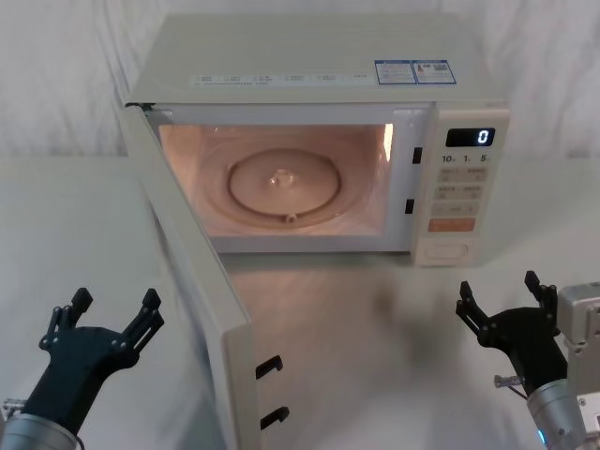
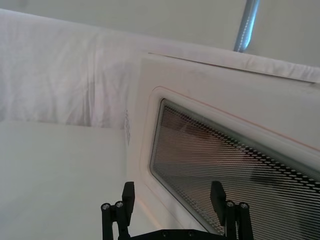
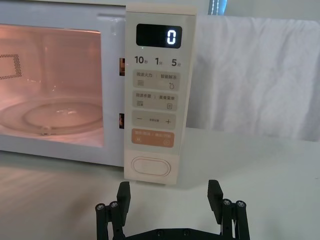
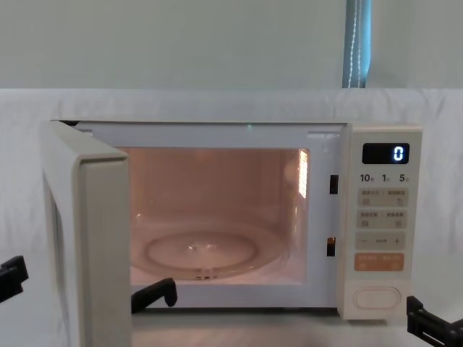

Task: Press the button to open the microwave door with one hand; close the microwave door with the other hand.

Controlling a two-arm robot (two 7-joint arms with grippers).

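Microwave door (image 1: 192,281) swung wide open on a white-draped tabletop (image 1: 375,328), hinged at the oven's left edge and jutting out toward the robot, free edge pointing to about 5 o'clock in the head view. Long axis of the door running from the hinge forward, edge-on to the chest camera (image 4: 87,238), two dark latch hooks (image 1: 272,392) showing on the near edge. Outer face with dark glass window (image 2: 225,175) turned to the left, just ahead of the left gripper (image 2: 174,197). Cavity lit warm pink, glass turntable (image 1: 281,187) lying flat inside.

Control panel (image 1: 464,183) at the oven's right, display reading "0" (image 3: 171,36). Button (image 3: 149,166), a wide cream oval with its long axis level, sitting at the panel's 6 o'clock, directly beneath the orange key (image 3: 152,138).

Left gripper (image 1: 112,319) at 8 o'clock in the head view, beside the door's outer face, fingers (image 1: 150,305) spread apart and grasping nothing. Right gripper (image 1: 502,300) at 4 o'clock, in front of and below the button, apart from it, fingers (image 3: 215,192) likewise released and empty.
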